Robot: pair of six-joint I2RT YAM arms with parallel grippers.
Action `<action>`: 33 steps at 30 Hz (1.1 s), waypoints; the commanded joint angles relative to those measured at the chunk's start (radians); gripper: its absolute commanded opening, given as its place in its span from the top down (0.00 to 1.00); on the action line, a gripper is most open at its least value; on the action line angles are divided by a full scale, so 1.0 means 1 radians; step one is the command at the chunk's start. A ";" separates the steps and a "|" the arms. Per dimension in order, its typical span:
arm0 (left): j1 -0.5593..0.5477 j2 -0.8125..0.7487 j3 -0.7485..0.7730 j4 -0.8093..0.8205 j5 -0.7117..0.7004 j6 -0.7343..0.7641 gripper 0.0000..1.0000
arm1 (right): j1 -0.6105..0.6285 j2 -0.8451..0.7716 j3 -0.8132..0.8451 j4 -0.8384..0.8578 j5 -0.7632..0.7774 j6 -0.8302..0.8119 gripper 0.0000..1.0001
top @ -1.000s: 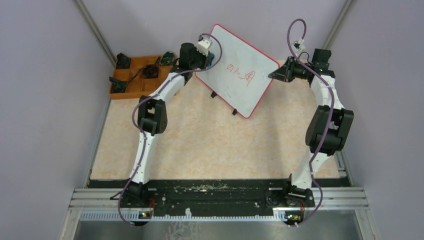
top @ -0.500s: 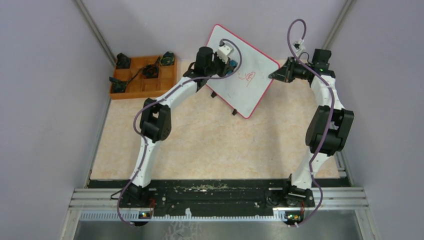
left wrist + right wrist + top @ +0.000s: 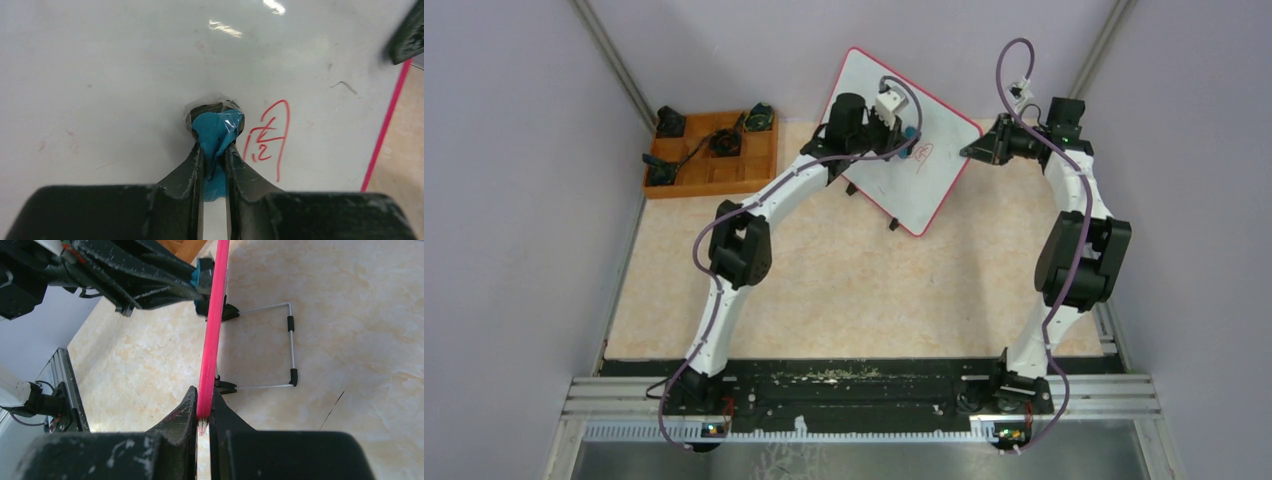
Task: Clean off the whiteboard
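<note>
The whiteboard (image 3: 924, 185), white with a red-pink frame, stands tilted at the back of the table. One red handwritten character (image 3: 270, 140) is on it (image 3: 921, 152). My left gripper (image 3: 214, 145) is shut on a blue eraser pad (image 3: 216, 129) wrapped in clear film and presses it on the board just left of the character; it shows in the top view too (image 3: 908, 135). My right gripper (image 3: 204, 407) is shut on the board's pink edge (image 3: 212, 335) at its right side (image 3: 972, 150).
An orange compartment tray (image 3: 686, 175) with black parts stands at the back left. The board's wire stand with black feet (image 3: 292, 347) rests on the beige table behind the board. Purple walls close in on both sides.
My left gripper has swept right across the board with the eraser pad. The left red characters are gone; only the rightmost one is left. The right arm has not moved.
</note>
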 commanded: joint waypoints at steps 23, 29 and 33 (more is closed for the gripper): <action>0.055 0.059 -0.013 0.005 -0.048 0.030 1.00 | 0.031 -0.058 0.016 0.001 -0.069 -0.038 1.00; -0.032 0.011 -0.082 0.023 -0.020 0.006 1.00 | 0.032 -0.064 0.010 0.002 -0.069 -0.041 1.00; -0.078 -0.010 -0.098 0.024 -0.011 -0.017 1.00 | 0.035 -0.063 0.009 0.006 -0.069 -0.038 1.00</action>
